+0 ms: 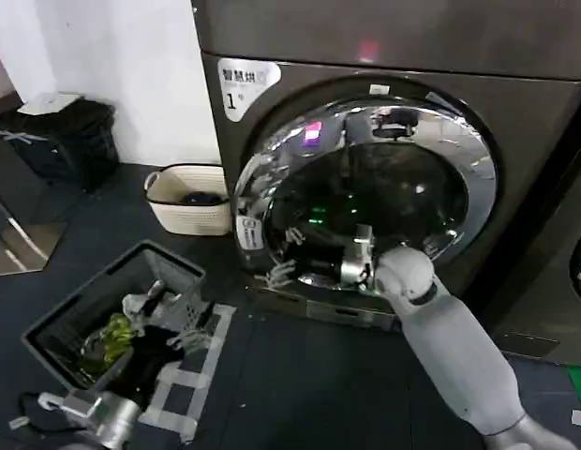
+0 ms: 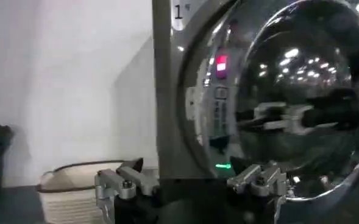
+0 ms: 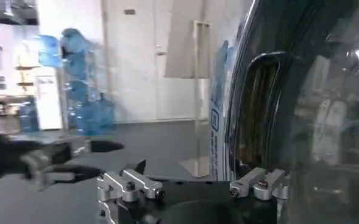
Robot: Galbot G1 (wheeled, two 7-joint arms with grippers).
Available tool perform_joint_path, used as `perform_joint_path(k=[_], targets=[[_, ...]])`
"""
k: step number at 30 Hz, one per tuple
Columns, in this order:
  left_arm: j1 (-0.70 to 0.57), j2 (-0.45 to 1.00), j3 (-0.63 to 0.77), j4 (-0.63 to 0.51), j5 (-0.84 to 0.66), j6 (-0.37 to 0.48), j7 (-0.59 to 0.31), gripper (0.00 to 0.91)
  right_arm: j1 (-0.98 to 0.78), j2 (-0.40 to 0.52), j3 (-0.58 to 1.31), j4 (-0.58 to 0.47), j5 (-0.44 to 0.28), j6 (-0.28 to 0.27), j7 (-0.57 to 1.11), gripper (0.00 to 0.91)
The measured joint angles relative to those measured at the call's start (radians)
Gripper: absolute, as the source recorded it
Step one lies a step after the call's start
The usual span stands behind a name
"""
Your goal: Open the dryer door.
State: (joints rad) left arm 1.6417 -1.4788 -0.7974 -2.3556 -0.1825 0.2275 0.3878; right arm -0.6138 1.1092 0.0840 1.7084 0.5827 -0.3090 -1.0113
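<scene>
Right gripper [image 1: 292, 251] spread open, against dryer door [image 1: 478, 178] chrome ring; left gripper [image 2: 191, 182] open, parked low.

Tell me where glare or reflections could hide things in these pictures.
Head view: bright ceiling-light reflections streak the chrome ring of the dryer door, and the right gripper sits against dark mirrored glass. Left wrist view: the bulging glass mirrors that arm. Right wrist view: the door edge reflects room lights.

My right arm [image 1: 454, 352] is a smooth pale-grey tube with a rounded joint and dark seam, while both wrist cameras show silvery metal finger brackets [image 2: 121, 184] with dark screws.
</scene>
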Motion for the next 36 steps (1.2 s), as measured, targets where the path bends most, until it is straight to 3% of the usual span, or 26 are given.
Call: perform_joint_path(k=[5, 8, 15, 25, 36], targets=[[-0.022, 0.009, -0.043, 0.018, -0.016, -0.023, 0.021, 0.907, -0.017, -0.01, 0.016, 0.009, 0.004, 0.021, -0.072, 0.907], [-0.034, 0.018, -0.073, 0.033, -0.064, -0.031, 0.03, 0.907, -0.031, -0.016, 0.02, 0.022, 0.026, -0.013, -0.101, 0.907], [-0.057, 0.045, -0.115, 0.087, -0.118, -0.145, 0.024, 0.907, -0.053, -0.032, 0.039, 0.041, 0.02, 0.005, -0.193, 0.907], [-0.097, 0.11, -0.129, 0.132, -0.296, -0.164, 0.008, 0.907, -0.094, -0.062, 0.074, 0.069, 0.021, 0.036, -0.31, 0.907], [-0.157, 0.243, -0.085, 0.157, -0.439, -0.11, 0.013, 0.907, -0.166, -0.103, 0.116, 0.114, 0.046, 0.051, -0.363, 0.907]])
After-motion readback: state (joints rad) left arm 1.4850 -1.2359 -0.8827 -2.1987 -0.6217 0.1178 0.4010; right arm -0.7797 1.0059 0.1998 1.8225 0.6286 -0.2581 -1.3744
